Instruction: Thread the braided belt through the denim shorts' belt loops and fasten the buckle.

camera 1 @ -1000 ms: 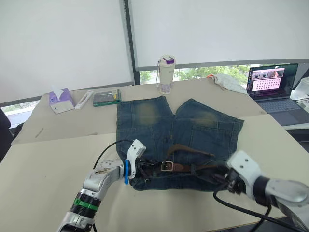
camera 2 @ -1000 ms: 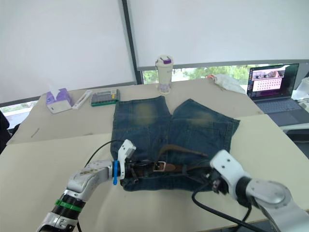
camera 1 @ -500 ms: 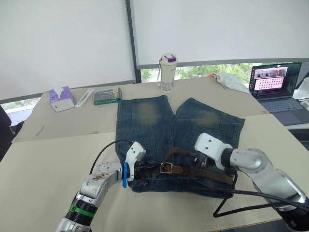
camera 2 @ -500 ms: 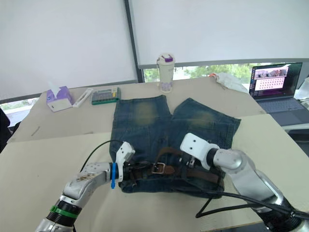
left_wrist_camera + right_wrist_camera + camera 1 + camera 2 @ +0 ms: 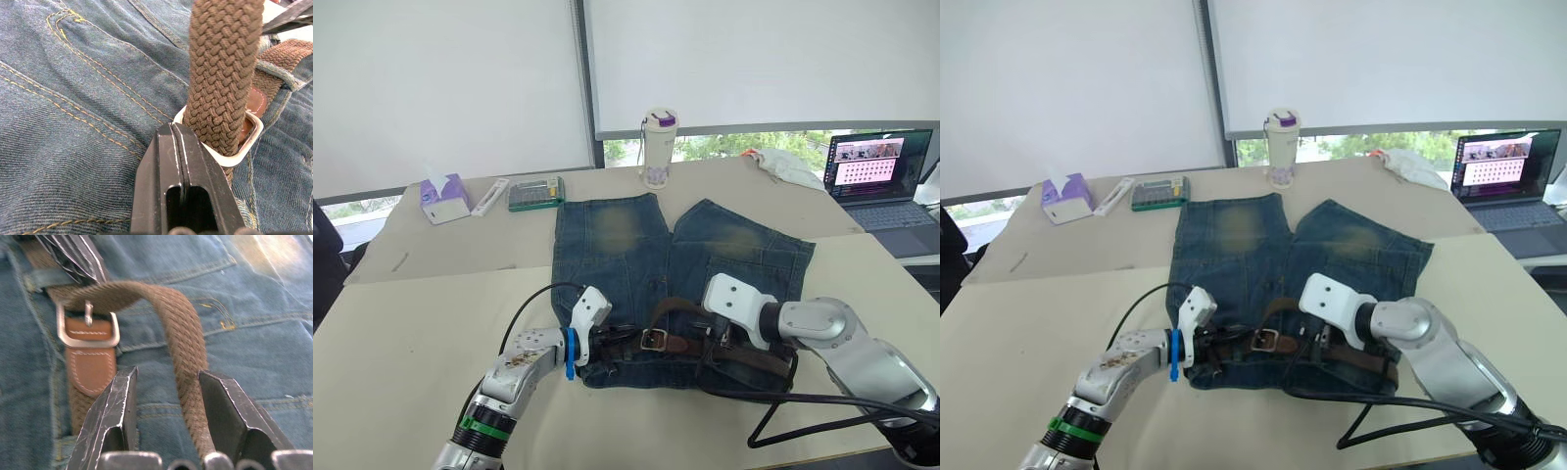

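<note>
R hand (image 5: 166, 396) open astride braided belt (image 5: 181, 328) nr buckle (image 5: 88, 330)

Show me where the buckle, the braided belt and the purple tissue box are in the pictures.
buckle (image 5: 88, 328): right wrist view, on the pin inside the metal frame.
braided belt (image 5: 222, 73): left wrist view, on the woven strap above the buckle.
purple tissue box (image 5: 444, 200): left eye view, on its front side.

denim shorts (image 5: 1263, 259), braided belt (image 5: 1332, 351), buckle (image 5: 1262, 341)

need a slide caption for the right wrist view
Right gripper open astride the braided belt on the denim shorts, beside the buckle.
</note>
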`<action>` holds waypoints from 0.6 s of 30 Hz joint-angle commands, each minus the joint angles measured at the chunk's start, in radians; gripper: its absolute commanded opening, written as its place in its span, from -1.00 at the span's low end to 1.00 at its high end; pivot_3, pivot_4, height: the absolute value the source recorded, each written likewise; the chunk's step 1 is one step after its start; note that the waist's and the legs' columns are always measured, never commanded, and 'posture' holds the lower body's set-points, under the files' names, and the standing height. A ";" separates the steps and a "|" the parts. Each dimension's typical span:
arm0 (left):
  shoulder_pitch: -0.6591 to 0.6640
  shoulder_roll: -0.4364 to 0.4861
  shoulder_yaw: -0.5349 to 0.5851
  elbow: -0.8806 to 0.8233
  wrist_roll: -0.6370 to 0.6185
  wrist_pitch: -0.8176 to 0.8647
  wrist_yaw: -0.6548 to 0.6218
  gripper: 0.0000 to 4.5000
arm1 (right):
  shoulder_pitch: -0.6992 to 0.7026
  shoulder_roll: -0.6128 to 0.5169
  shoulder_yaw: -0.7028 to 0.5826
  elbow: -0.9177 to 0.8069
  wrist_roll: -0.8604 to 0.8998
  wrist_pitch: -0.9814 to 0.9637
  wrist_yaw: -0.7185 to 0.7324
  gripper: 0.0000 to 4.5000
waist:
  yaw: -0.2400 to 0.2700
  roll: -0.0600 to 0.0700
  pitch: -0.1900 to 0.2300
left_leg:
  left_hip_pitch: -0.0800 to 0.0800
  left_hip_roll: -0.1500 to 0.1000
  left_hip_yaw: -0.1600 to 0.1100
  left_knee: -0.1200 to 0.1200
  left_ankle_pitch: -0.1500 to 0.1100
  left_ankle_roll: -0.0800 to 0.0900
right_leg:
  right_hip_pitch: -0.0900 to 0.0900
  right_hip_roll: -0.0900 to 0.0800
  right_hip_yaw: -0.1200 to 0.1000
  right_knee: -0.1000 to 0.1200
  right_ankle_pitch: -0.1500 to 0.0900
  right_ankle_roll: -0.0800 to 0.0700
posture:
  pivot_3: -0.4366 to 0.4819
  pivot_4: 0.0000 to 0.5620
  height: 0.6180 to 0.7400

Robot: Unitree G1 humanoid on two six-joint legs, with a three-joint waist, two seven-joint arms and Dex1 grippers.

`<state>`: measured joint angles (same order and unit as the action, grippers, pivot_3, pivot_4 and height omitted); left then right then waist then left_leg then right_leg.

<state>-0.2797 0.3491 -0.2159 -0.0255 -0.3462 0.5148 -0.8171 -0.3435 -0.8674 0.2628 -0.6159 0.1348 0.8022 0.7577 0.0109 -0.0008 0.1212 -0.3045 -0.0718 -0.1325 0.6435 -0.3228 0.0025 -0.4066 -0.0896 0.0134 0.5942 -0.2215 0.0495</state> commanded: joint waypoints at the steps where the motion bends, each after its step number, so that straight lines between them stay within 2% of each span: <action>1: 0.016 0.003 -0.014 0.036 0.024 0.001 0.003 -1.00 | -0.021 0.018 0.011 0.014 -0.043 -0.012 -0.032 -0.02 | 0.000 0.000 0.000 | 0.000 0.000 0.000 0.000 0.000 0.000 | 0.000 0.000 0.000 0.000 0.000 0.000 | -0.05 -0.47 1.00; 4: 0.019 0.002 -0.015 0.038 0.026 -0.003 0.005 -1.00 | -0.024 0.031 0.015 0.043 -0.066 -0.022 -0.045 -0.02 | 0.000 0.000 0.000 | 0.000 0.000 0.000 0.000 0.000 0.000 | 0.000 0.000 0.000 0.000 0.001 -0.001 | -0.05 -0.47 1.00; 6: 0.022 0.001 -0.016 0.047 0.033 -0.012 0.009 -1.00 | -0.013 0.023 0.020 0.056 -0.082 -0.035 -0.043 -0.25 | 0.000 0.000 0.000 | 0.000 0.000 0.000 0.000 0.000 0.000 | 0.000 0.000 0.000 0.000 0.001 -0.002 | -0.05 -0.47 1.00; 11: 0.041 -0.004 -0.021 0.065 0.062 -0.030 0.039 -1.00 | 0.103 -0.045 0.011 -0.002 -0.092 -0.057 -0.010 -0.99 | 0.002 0.000 0.000 | 0.000 0.000 0.000 0.000 0.000 0.000 | 0.000 0.000 0.000 0.000 0.002 -0.003 | -0.05 -0.47 1.00; 18: 0.101 -0.015 -0.031 0.115 0.106 -0.087 0.080 -1.00 | 0.427 -0.223 -0.003 -0.062 -0.206 -0.201 -0.015 -0.99 | 0.002 0.002 -0.002 | 0.000 0.000 0.001 0.000 -0.001 0.001 | 0.005 -0.001 0.000 0.000 -0.002 0.004 | -0.05 -0.47 1.00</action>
<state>-0.2358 0.3215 -0.2201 0.0078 -0.2884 0.4144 -0.7535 0.0352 -1.0623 0.2529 -0.6797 -0.0437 0.6201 0.7305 0.0133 0.0011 0.1190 -0.3033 -0.0719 -0.1317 0.6434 -0.3235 0.0034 -0.4007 -0.0908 0.0136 0.5941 -0.2243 0.0539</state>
